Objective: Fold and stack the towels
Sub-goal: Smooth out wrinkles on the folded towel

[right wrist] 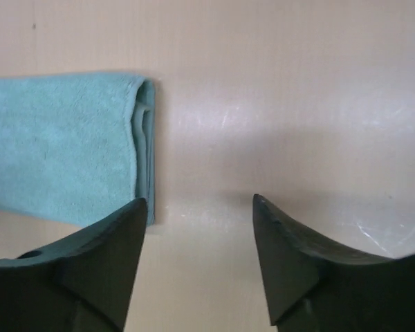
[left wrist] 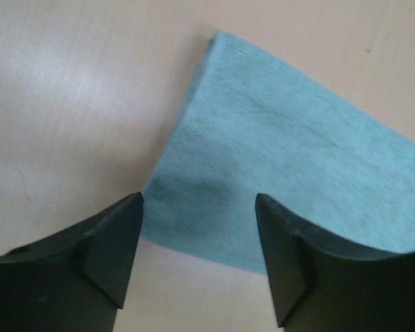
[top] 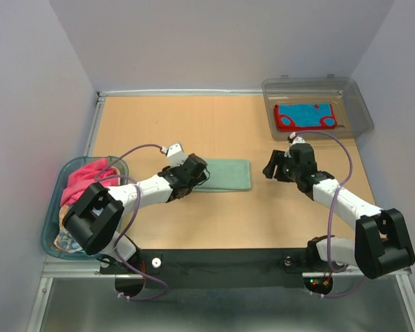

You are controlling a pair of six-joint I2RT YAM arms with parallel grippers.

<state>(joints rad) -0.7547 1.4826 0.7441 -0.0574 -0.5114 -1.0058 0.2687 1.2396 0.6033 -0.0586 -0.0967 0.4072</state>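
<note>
Teal towel (top: 225, 174): folded into long narrow strip, flat at table (top: 194, 124) centre, layered edges showing at R end. L gripper (left wrist: 199, 200) over L end, jaws apart, empty. R gripper (right wrist: 199, 200) just beside R end, jaws apart, empty. Pink towel (top: 90, 176) bunched in tub (top: 50, 221).

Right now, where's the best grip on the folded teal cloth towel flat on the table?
Pinch the folded teal cloth towel at its right short end, coming in low from the right. The layer edges stack there, so one pinch likely catches them all, and the open right gripper faces it.
</note>
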